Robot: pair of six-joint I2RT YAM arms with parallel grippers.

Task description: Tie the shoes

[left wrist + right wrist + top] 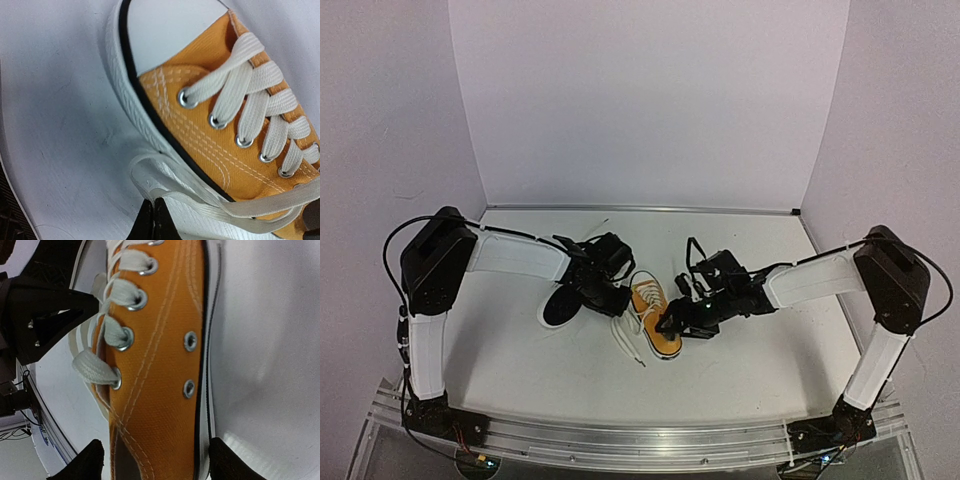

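Note:
The orange shoe [655, 318] lies in the middle of the table, its white laces [625, 345] trailing to its left. The other shoe [560, 305] lies on its side to the left, black sole showing. My left gripper [618, 300] sits at the orange shoe's left side. In the left wrist view the left gripper [154, 212] is shut, pinching a loop of white lace [150, 177] beside the orange shoe [210, 135]. My right gripper [670, 322] is open. In the right wrist view its fingers [227, 462] straddle the orange shoe [160, 390] near the heel.
White walls close the table at the back and both sides. The black-soled shoe lies close under the left arm [515, 258]. An aluminium rail [620, 435] runs along the near edge. The left gripper's black body [45, 315] shows in the right wrist view.

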